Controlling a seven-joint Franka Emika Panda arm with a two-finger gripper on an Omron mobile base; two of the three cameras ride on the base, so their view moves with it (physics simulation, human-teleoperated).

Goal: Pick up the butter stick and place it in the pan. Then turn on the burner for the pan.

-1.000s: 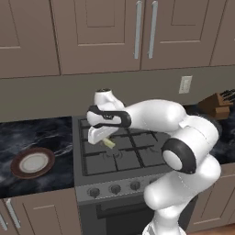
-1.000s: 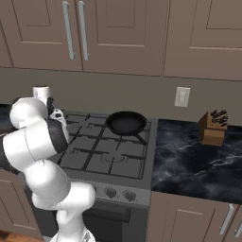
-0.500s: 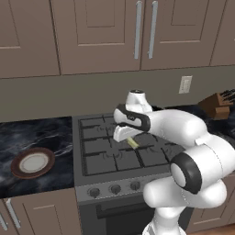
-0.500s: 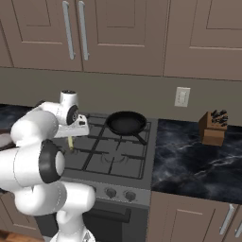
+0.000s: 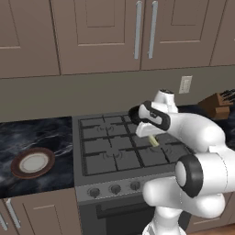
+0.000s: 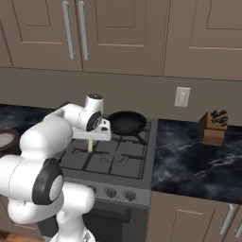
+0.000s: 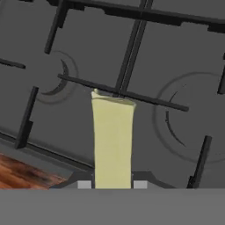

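The pale-yellow butter stick [image 7: 112, 140] hangs lengthwise between my fingertips [image 7: 84, 184], and my gripper [image 7: 112, 183] is shut on it. Below it lie the stove grates and two burners. From the right base camera the butter stick [image 6: 90, 146] dangles under the gripper [image 6: 90, 140], above the stove's left half. The black pan [image 6: 126, 123] sits on the back burner, to the right of and behind the gripper, its handle pointing to the front right. In the left base view the butter stick [image 5: 153, 141] pokes out beneath the gripper [image 5: 151, 137] over the right part of the stove.
A brown-rimmed plate [image 5: 33, 162] lies on the dark marble counter left of the stove. A knife block [image 6: 212, 127] stands on the right counter. Knobs [image 6: 109, 192] line the stove front. Cabinets hang above.
The arm has swung rightward across the stove with the butter stick held in it, from the left edge towards the middle, nearer the pan.
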